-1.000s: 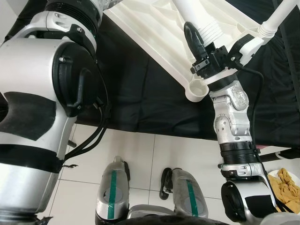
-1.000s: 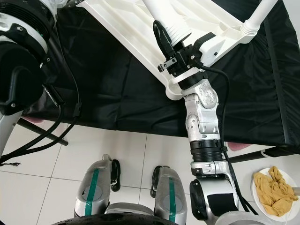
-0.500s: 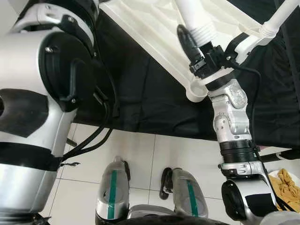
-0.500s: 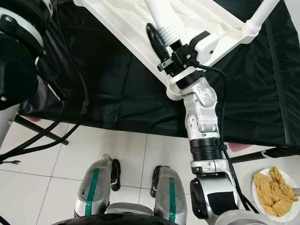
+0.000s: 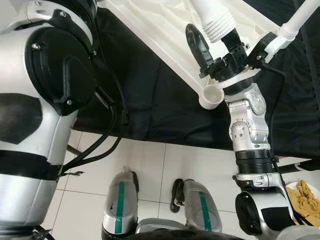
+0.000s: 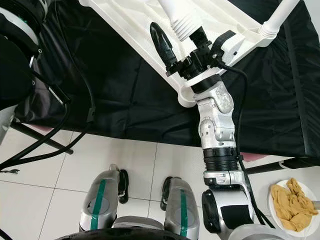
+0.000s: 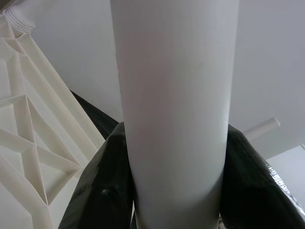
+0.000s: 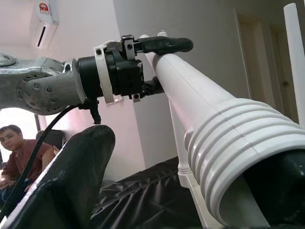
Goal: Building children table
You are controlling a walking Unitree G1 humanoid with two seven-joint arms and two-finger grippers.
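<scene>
While the black cloth (image 5: pixel 150 100) covers the desk (image 6: pixel 280 115) across the upper part of the head views, the white tabletop (image 5: pixel 165 30) lies upside down on it, ribbed underside up, one corner with a round socket (image 5: pixel 211 95) near the desk's front edge. A mounted leg (image 6: pixel 277 17) stands in the tabletop's right corner. The big silver left arm (image 5: pixel 40 115) rises along the left side of the head views toward the top. The right arm (image 6: pixel 217 145) reaches up from below to the tabletop's front corner. A loose white leg (image 6: pixel 181 17) with a ribbed threaded end hangs just above the tabletop near that corner. In the left wrist view the left tool (image 7: pixel 174 191) is clamped on the smooth shaft of this leg, black fingers (image 7: pixel 102 186) pressed on both sides. The right tool (image 5: pixel 216 47) sits at the ribbed end, fingers spread apart: one finger (image 5: pixel 197 45) stands clear to the left of the leg, the other is inside the leg's hollow end; contact there cannot be told. White floor tiles (image 5: pixel 150 165) and the robot's feet (image 5: pixel 120 200) show below the desk. A white plate (image 6: pixel 292 205) with yellow cloth lies on the floor at lower right. A seated person (image 8: pixel 16 152) appears in the right wrist view.
</scene>
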